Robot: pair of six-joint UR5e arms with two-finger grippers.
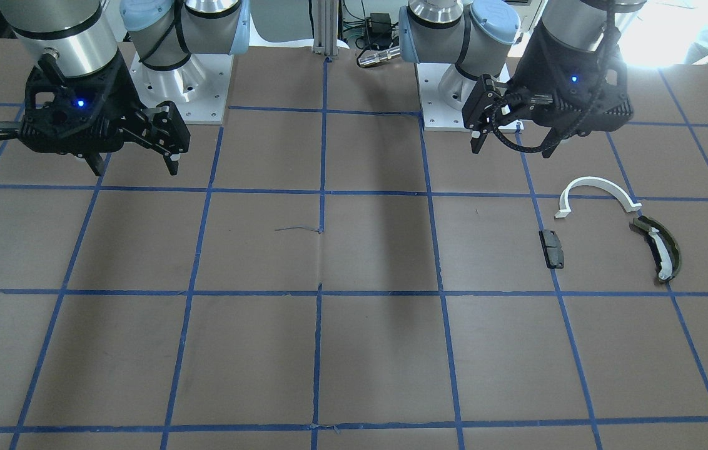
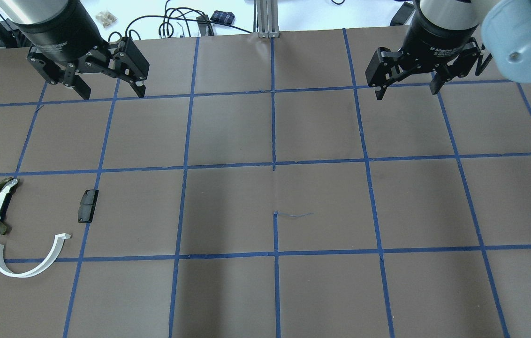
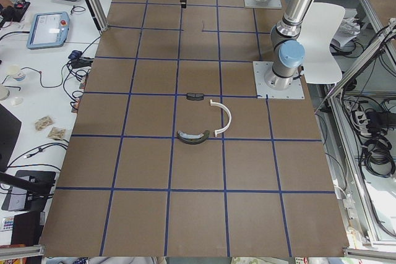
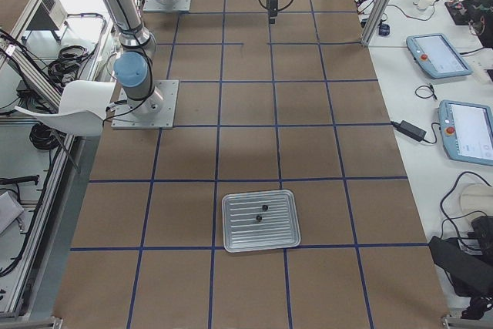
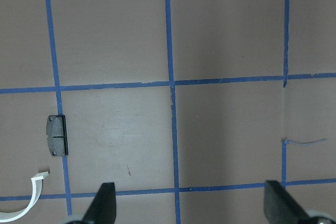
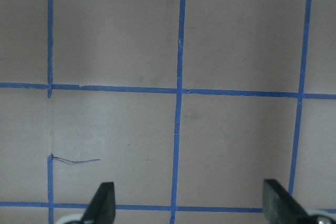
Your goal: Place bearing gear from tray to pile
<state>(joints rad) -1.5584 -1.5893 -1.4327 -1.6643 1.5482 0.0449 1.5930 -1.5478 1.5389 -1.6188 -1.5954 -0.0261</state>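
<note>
Gears [image 4: 263, 207], two small dark bits, lie in the tray [image 4: 277, 235], far right of the pile [image 2: 88, 205]. The left gripper [image 2: 113, 93], beyond the pile, and the right gripper [image 2: 406, 91], further right, hang wide open and empty, probably ready for the pick. The brown table [image 2: 322, 206] carries a blue tape grid, and a white bench [image 4: 470, 86] flanks it.

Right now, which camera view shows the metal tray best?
The exterior right view shows it best. There the tray lies whole on the table, near that camera, with two small dark parts inside it. No other view shows the tray: the overhead, front-facing, exterior left and both wrist views cover other parts of the table.
</note>
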